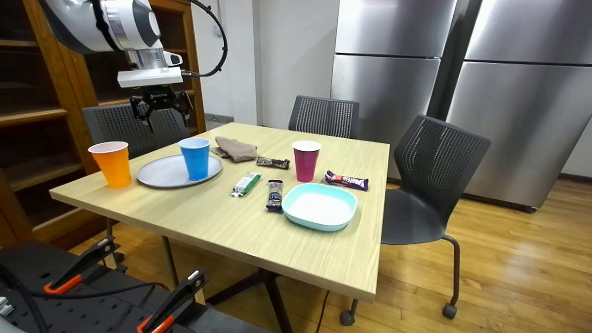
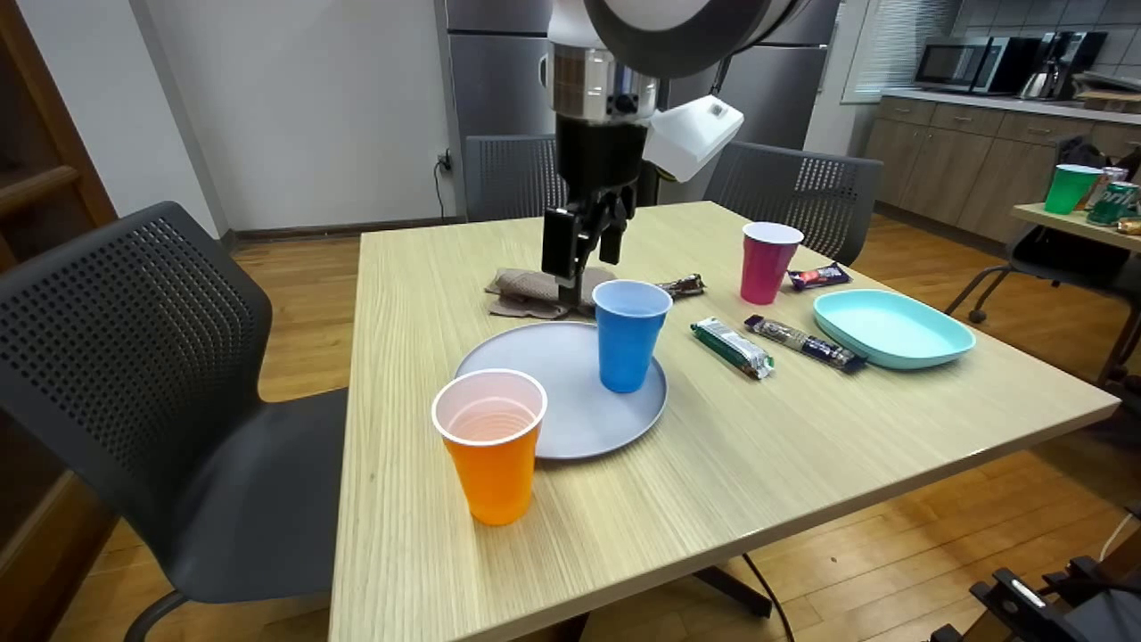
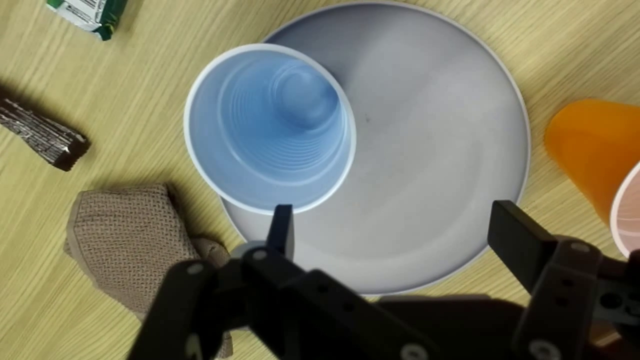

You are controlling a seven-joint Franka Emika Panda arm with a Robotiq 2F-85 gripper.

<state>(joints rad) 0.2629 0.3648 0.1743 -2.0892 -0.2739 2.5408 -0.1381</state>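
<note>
My gripper (image 3: 392, 206) stands open above the table, its black fingers wide apart with nothing between them. Under it in the wrist view lies a round grey plate (image 3: 425, 150). A blue cup (image 2: 624, 348) stands upright on that plate; its white rim passes behind the left fingertip in the wrist view, and I see no contact. Beside the plate an orange cup (image 1: 113, 166) is upright on the table, partly cut off in the wrist view. A crumpled brown cloth (image 3: 130, 240) rests on the plate's opposite side, partly hidden by the gripper's linkage.
Further along the table are a maroon cup (image 1: 306, 162), a turquoise dish (image 1: 319, 208), a green-wrapped bar (image 1: 246, 184), a dark blue bar (image 1: 274, 194), a brown bar (image 1: 273, 162) and a purple bar (image 1: 347, 180). Dark chairs, such as this chair (image 2: 178, 428), surround the table.
</note>
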